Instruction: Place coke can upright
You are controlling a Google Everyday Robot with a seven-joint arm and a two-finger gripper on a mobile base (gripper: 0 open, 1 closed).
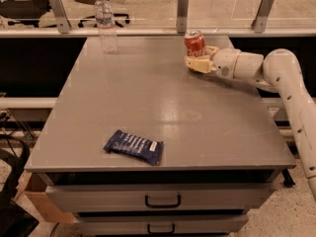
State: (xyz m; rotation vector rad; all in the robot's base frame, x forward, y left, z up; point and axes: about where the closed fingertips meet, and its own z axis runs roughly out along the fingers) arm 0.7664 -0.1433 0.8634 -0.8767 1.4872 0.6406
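Note:
The coke can (194,43), red with white lettering and a silver top, stands upright on the grey table (163,107) near its far right edge. My gripper (201,58) reaches in from the right on the white arm. Its pale fingers (196,65) sit on either side of the can's lower half, starting to open. The can's base rests on the table top.
A clear plastic water bottle (106,23) stands upright at the table's far left. A dark blue snack packet (134,146) lies flat near the front edge. A rail with metal posts (182,9) runs behind the table. Drawers (163,200) are below the front.

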